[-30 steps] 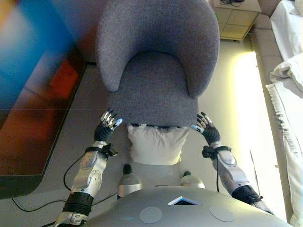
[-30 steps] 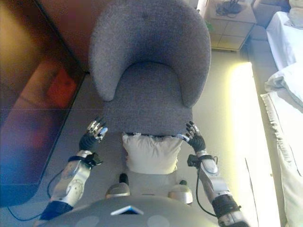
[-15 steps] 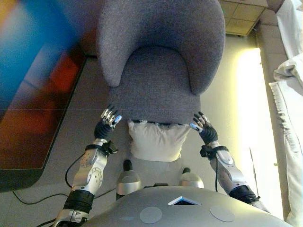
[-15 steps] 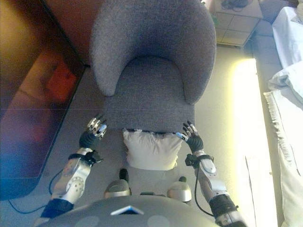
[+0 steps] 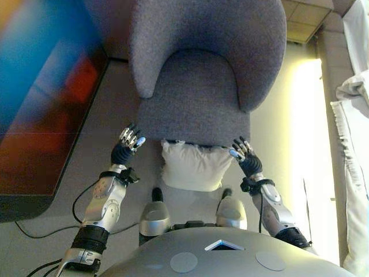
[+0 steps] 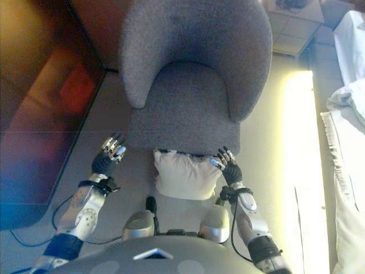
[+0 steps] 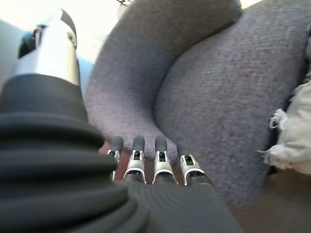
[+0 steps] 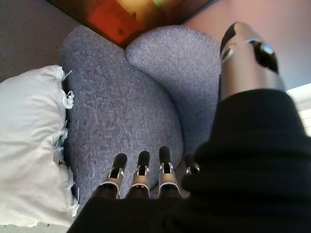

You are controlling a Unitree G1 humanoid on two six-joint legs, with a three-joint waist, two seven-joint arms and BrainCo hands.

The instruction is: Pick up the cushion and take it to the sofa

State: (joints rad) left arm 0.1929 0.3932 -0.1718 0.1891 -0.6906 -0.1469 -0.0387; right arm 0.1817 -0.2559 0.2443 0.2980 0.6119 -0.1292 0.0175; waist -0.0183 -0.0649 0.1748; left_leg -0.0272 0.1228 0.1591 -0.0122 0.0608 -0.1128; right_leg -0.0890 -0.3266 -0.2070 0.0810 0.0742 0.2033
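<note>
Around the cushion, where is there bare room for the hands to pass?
Bare floor lies between the left hand and the cushion. The right hand sits close at the cushion's other corner. The cushion's far edge is crowded against the armchair.

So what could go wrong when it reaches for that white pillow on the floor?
The cushion is tucked against the front of the grey armchair, so it may snag as it is lifted. The left hand is apart from the cushion while the right hand is at its corner, so an uneven squeeze could let it slip. The open fingers might also bump the armchair's seat edge.
</note>
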